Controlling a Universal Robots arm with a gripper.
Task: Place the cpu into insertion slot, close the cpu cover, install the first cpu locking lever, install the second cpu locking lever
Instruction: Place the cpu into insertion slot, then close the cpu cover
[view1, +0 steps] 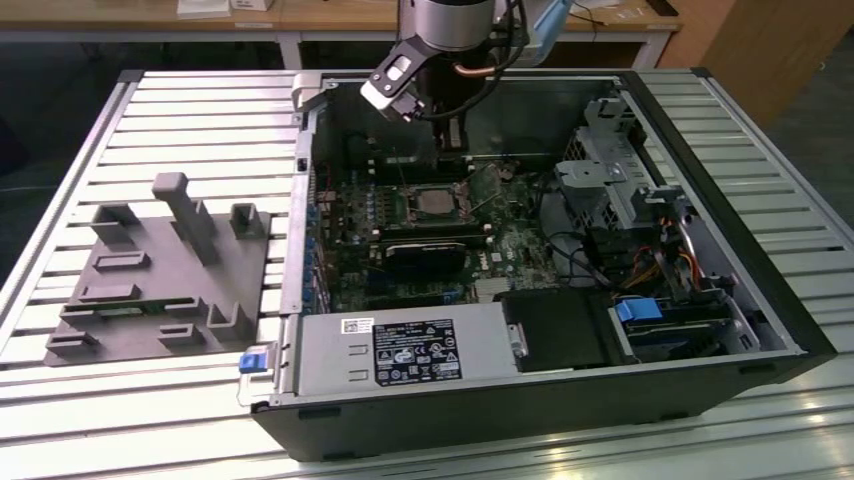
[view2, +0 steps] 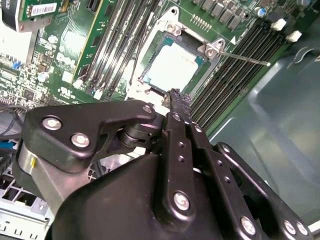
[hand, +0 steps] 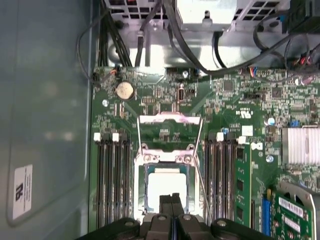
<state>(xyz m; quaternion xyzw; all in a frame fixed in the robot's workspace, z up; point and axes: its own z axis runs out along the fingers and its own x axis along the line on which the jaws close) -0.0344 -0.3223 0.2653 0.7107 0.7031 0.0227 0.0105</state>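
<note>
The cpu (hand: 167, 186) lies seated in the insertion slot (hand: 141, 167) at mid-motherboard (hand: 240, 100) as the gripper (hand: 172, 204), claw pinched narrow and empty, hovers over its edge; the cpu cover (hand: 170, 119) looks raised, so closing it seems the step in hand, likely calling for a push on that frame.

White glare on the cpu (hand: 162, 182), shadowed case (view1: 561, 405) interior
</note>
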